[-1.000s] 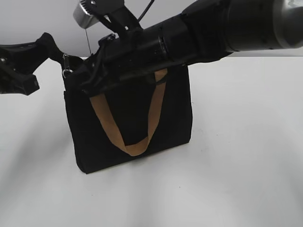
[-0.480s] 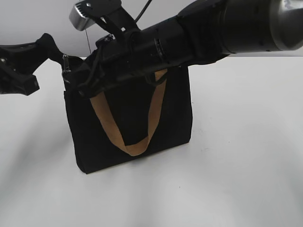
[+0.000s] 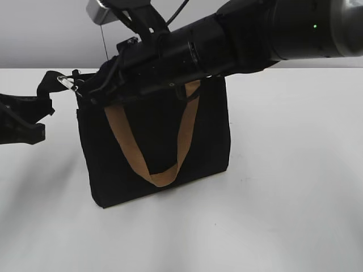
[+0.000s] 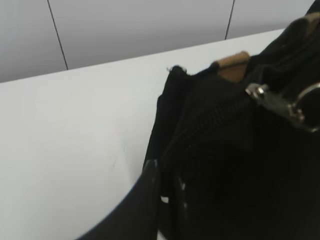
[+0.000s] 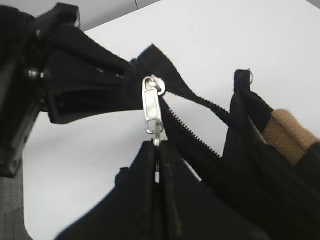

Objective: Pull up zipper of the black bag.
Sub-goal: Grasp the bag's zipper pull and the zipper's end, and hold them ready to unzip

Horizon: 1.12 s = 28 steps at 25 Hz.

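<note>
The black bag [image 3: 159, 141] stands upright on the white table, one tan handle [image 3: 161, 173] hanging down its front. My right gripper [image 3: 85, 88] reaches across to the bag's top left corner. In the right wrist view it [image 5: 157, 147] is shut on the ring pull of the silver zipper [image 5: 152, 110], which sits near the left end of the zip track. My left gripper [image 3: 34, 116] is at the far left, shut on the black fabric tail at the end of the track. In the left wrist view [image 4: 167, 185] black fabric fills its jaws, and the zipper [image 4: 272, 100] shows at right.
The white table [image 3: 283, 198] lies around the bag, with a grey wall behind. The thick black right arm [image 3: 255, 34] spans the upper part of the exterior view over the bag's top edge. A second tan handle [image 5: 287, 135] shows inside the bag's mouth.
My left gripper has dropped lower and brought the zip tail down with it. My right gripper has closed on the zipper's ring pull.
</note>
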Available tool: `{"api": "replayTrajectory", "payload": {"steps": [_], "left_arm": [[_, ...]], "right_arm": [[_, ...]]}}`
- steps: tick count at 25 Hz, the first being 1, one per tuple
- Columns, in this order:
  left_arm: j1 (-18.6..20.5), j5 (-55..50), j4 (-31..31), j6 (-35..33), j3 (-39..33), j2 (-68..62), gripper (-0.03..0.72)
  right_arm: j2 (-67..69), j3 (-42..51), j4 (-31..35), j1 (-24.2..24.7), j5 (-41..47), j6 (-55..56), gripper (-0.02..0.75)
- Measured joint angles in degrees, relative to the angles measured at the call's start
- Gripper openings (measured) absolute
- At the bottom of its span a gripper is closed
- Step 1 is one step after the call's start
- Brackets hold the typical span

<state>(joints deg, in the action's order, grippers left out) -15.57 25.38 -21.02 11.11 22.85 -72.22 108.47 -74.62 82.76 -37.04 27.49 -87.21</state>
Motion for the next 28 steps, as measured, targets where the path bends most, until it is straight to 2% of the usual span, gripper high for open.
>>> {"api": "replayTrajectory", "payload": {"steps": [12,19,28], "left_arm": [[0.02,-7.62,0.04,0.00,0.05,0.00,0.015],[0.02,-10.06,-0.06,0.00,0.10,0.04,0.015],[0.02,-12.66,-0.06,0.00,0.10,0.11,0.015]], "right_arm": [[-2.32,0.00,-0.44,0.30,4.39,4.78,-0.001],[-2.32,0.00,-0.68,0.85,3.08,5.32,-0.001],[-2.32,0.10,-0.90,6.83,2.95,7.80,-0.001]]}}
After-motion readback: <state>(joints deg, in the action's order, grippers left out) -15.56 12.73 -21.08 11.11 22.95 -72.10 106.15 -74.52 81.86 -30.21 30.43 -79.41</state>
